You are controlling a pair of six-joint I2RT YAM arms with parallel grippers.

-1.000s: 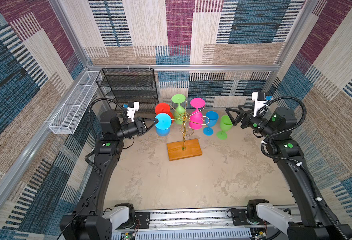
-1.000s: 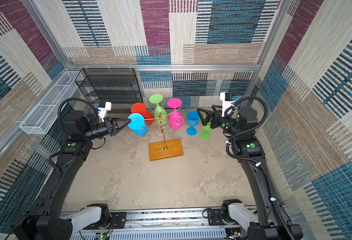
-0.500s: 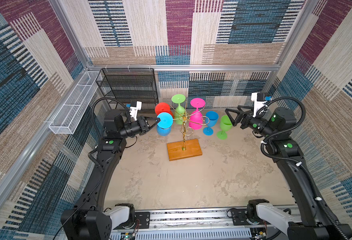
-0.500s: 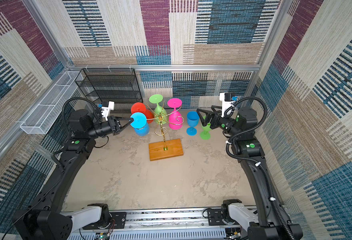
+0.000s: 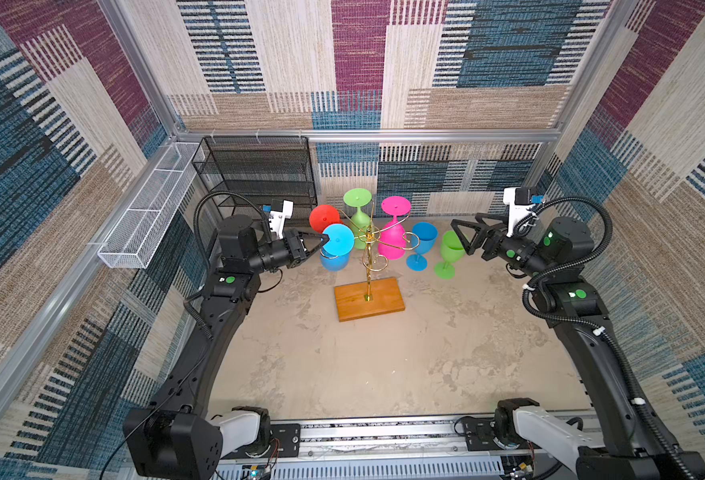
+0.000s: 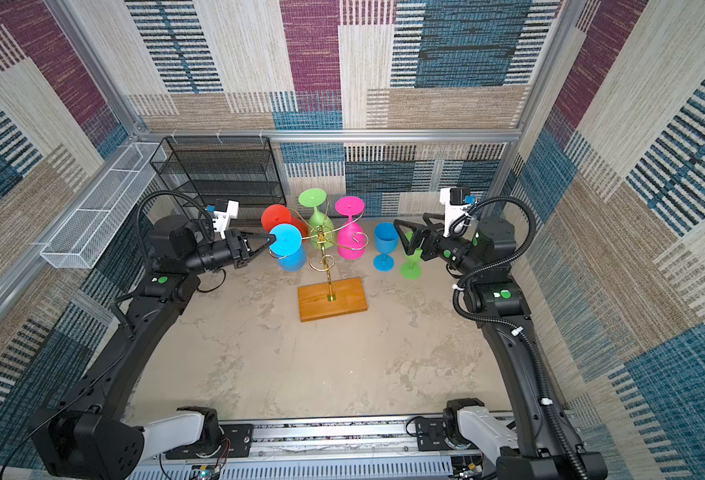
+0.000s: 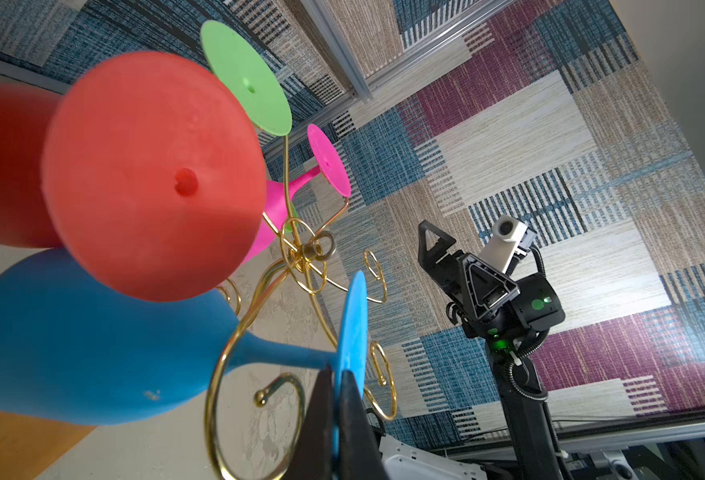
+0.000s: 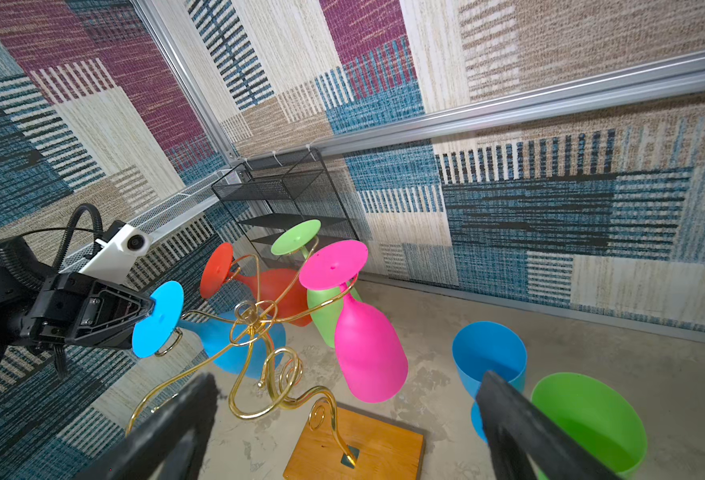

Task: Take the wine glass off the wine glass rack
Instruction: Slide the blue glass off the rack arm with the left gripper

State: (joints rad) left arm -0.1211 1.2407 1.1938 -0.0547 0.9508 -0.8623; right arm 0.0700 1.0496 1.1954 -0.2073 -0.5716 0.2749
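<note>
Step in hand: unhooking.
- Your left gripper (image 5: pixel 325 240): pinched shut on foot of blue glass (image 5: pixel 339 240); glass hangs upside down in hook, left side of rack (image 5: pixel 368 266).
- Right gripper (image 5: pixel 461 237): fingers wide, empty, right of rack.
- Next, by my judgement: you draw foot inward along hook, clear of red glass (image 5: pixel 324 217).

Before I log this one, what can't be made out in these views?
- Red glass: bowl mostly hidden in both top views behind its own foot and the blue hanging glass.
- Green standing glass: stem and foot hidden in the right wrist view by the right jaws and the picture's edge.
- Rack's wooden base: cut off at the left wrist view's edge.
- Green hanging glass: bowl nearly all behind the red glass in the left wrist view.
</note>
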